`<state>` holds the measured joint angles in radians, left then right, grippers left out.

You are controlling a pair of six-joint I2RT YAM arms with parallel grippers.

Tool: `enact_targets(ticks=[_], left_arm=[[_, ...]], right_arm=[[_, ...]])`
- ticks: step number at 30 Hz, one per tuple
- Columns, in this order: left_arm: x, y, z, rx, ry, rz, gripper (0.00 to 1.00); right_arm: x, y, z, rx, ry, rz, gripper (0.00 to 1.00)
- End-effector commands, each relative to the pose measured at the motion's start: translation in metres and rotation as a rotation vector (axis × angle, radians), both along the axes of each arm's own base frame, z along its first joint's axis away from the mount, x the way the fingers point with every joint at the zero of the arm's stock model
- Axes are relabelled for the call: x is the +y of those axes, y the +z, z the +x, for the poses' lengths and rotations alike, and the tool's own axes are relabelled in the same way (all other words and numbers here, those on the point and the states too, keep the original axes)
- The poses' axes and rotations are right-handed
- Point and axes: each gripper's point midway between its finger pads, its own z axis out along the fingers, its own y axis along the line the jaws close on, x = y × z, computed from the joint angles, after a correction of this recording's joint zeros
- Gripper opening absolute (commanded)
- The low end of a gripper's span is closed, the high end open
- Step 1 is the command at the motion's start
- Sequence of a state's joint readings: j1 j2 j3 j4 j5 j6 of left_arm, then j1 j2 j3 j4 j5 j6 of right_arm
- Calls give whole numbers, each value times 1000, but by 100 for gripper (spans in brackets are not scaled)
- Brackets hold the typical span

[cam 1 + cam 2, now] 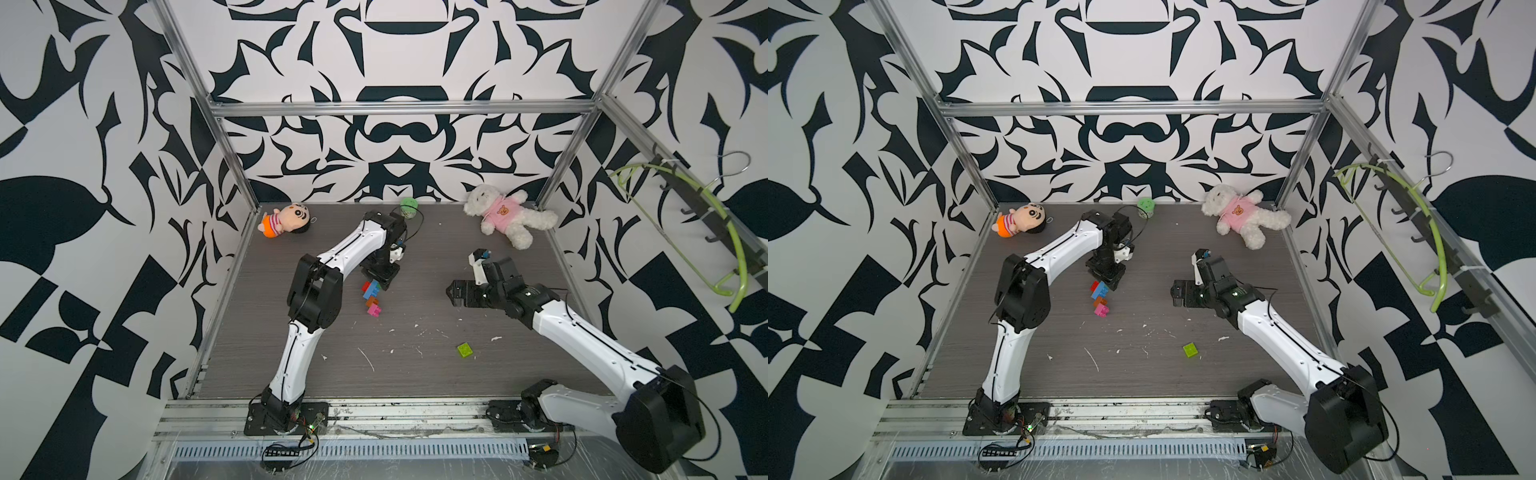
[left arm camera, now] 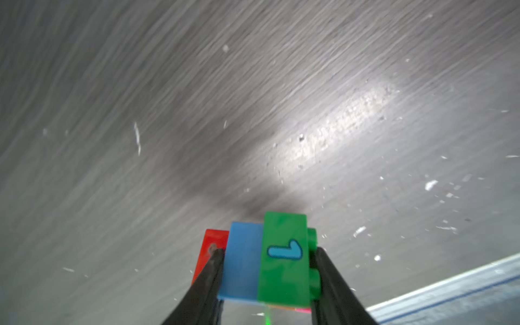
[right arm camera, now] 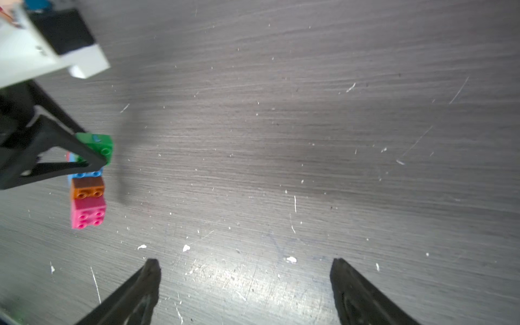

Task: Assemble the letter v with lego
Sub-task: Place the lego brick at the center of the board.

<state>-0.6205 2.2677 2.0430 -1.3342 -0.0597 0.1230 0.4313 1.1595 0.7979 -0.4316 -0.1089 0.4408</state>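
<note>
You have the dark wood-grain table (image 1: 415,374) under both arms, flecked with white scraps. Your left arm (image 1: 316,291) reaches out over the middle of it and bends downward. Your right arm (image 1: 582,332) stretches in low from the other side. Along the back edge lie a white teddy bear (image 1: 505,216) in a pink top, at the right corner, and a smaller doll plush (image 1: 284,219) at the left corner. Both are well apart from the lego.

Your left gripper (image 2: 267,251) is clamped on the joined bricks (image 1: 372,297) near the middle of the table. In the left wrist view one finger (image 2: 213,267) presses the blue brick. The other finger bears on the studs of the dark green brick (image 2: 284,259), and the blue brick (image 2: 243,259) sits between that brick and the red one. Your right gripper (image 3: 244,267) hovers over bare table with its fingers spread wide and nothing between them. It points toward the joined bricks but is well apart from them.

From the clamped end a short row runs toward the front: the orange-brown brick (image 3: 87,189), then the pink brick (image 3: 87,212) at the tip. You cannot tell whether that tip rests on the table.

The lime brick (image 1: 465,350) lies alone, studs up, toward the front right — well apart from both grippers in both top views.
</note>
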Motion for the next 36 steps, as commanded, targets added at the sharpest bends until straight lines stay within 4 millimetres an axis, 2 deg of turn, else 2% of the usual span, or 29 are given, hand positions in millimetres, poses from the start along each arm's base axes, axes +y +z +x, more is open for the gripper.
enact_targets(ticks=[1,3,5,11,13,14,15,17,18,23,24,27,30,32,33,36], left_arm=[[15,-9,5,13,-115,113,18],[13,-17,9,3,-162,142,23],[9,-22,10,8,-198,143,24],[0,-31,14,34,-140,123,36],[-5,-30,17,30,-101,94,59],[-6,-28,18,25,-83,79,68],[-8,-25,20,21,-68,51,81],[-12,-18,24,1,-51,4,84],[-15,-13,25,-10,-45,-22,91],[-22,20,39,-68,51,-175,93],[-21,28,42,-78,85,-215,99],[-7,57,57,-156,225,-374,99],[21,79,75,-266,385,-557,99],[39,83,81,-305,472,-642,99],[45,78,82,-303,505,-664,99],[43,59,79,-238,499,-692,100]], right_arm=[[-3,-7,-18,75,-13,4,94],[-3,-15,-29,122,-11,1,93],[-5,-23,-39,168,-21,-11,91],[2,-43,-61,239,-32,-17,89],[6,-49,-66,258,-26,-27,89],[6,-50,-68,263,-27,-36,89],[4,-52,-69,268,-33,-45,89],[2,-56,-72,274,-40,-55,89],[0,-58,-73,279,-48,-66,89],[0,-65,-82,312,-47,-81,87],[2,-67,-85,321,-49,-81,87],[4,-71,-93,346,-74,-85,86],[6,-69,-101,345,-115,-48,85],[4,-70,-107,343,-135,-33,85],[-1,-74,-109,349,-152,-50,85],[-6,-85,-111,365,-144,-97,85]])
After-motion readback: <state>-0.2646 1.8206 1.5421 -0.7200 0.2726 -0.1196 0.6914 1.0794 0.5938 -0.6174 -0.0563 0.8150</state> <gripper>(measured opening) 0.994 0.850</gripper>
